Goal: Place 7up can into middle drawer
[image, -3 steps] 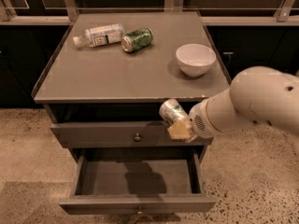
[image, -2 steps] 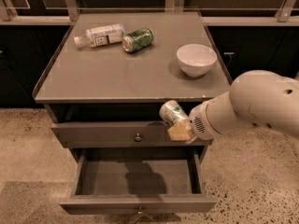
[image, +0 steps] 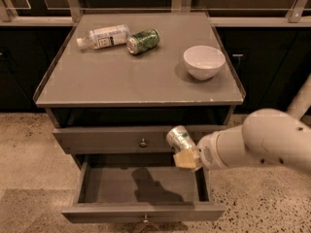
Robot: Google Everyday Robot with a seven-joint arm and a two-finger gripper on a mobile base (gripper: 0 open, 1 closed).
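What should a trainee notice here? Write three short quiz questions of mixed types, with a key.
1. True or false: the middle drawer is open.
2. Where is the gripper? A) over the open drawer's right part, holding the 7up can. B) tucked inside the drawer. C) down on the floor.
3. Fill in: the bowl on the cabinet top is coloured ____.
Key: 1 true; 2 A; 3 white.

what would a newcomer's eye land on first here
The big white arm reaching in from the right, its gripper shut on the 7up can above the right end of the pulled-out middle drawer. Then the cabinet top: a white bowl at right, a green can and a plastic bottle lying back left.
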